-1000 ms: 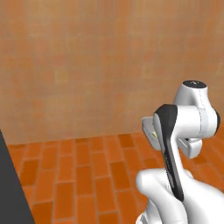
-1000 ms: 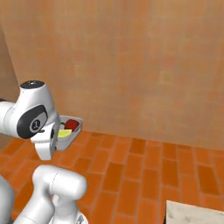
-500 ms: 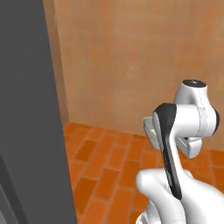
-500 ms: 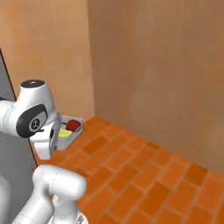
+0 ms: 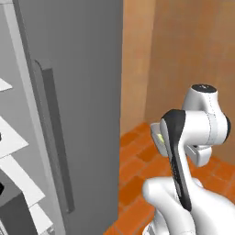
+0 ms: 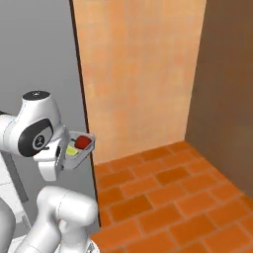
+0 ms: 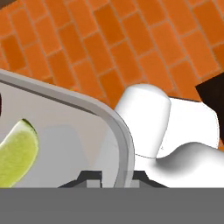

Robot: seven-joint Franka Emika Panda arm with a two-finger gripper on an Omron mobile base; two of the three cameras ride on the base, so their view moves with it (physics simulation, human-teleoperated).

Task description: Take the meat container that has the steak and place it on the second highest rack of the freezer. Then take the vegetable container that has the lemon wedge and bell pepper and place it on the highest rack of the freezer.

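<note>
Vegetable container sits closest to us in the hand view: a smooth pale grey tray with a raised, rounded rim that curves round at one corner. We see the gripper clamped on that rim, one dark finger tip on either side of the wall. Inside the tray lies the lemon wedge, glossy yellow-green, a curved slice with its pointed end aimed up toward the rim and its long axis running roughly along the tray wall. In the right base view we find the same container held up beside the white arm, level with its rounded dark-faced joint, its open side facing up. There the bell pepper shows as a small rounded red lump, and the lemon lies just beside it, nearer the arm.

Beyond the container, the floor is matt orange brick laid in staggered rows. The freezer stands just left of the arm in the left base view, a tall flat grey slab with a long grey handle running upright. Left of the handle we see flat white shelves angled in the pale interior; we cannot tell which rack is which. Farthest off, a plain tan wall meets a darker brown one at a corner.
</note>
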